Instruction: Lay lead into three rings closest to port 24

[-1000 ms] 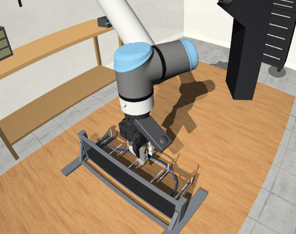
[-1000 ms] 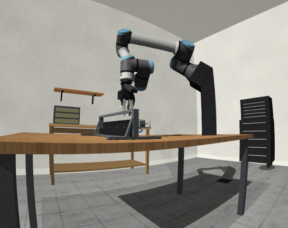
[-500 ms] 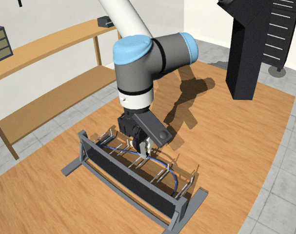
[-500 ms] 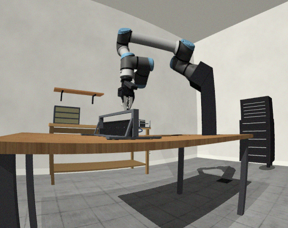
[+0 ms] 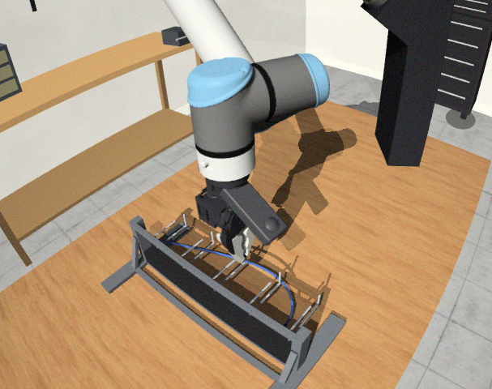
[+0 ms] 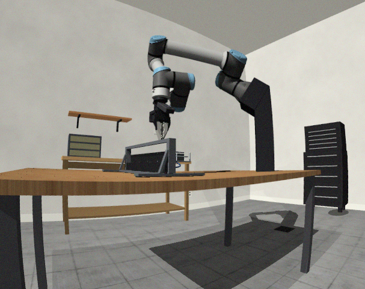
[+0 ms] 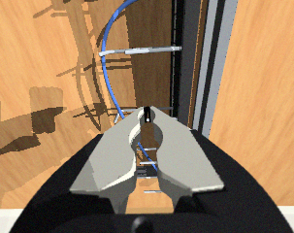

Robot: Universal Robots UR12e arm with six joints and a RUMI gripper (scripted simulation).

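Observation:
The grey rack (image 5: 325,335) (image 6: 171,155) (image 7: 219,73) stands upright on the wooden table (image 5: 384,234), seen from behind in the top view. The blue lead (image 5: 275,274) (image 7: 106,73) runs from the rack's right end in that view in an arc along the row of steel rings (image 5: 264,291) (image 7: 137,50) to the rings at the left end (image 5: 174,229). My gripper (image 5: 239,256) (image 6: 161,136) (image 7: 147,107) hangs over the middle of the ring row, at about the rack's top bar. Its fingertips touch. The lead shows below, through the gap between the fingers, not pinched.
The arm's black pedestal (image 5: 404,104) stands at the table's far right. A wooden workbench (image 5: 91,70) (image 6: 92,160) stands beyond the table on the left, a dark drawer cabinet (image 6: 325,164) by the right wall.

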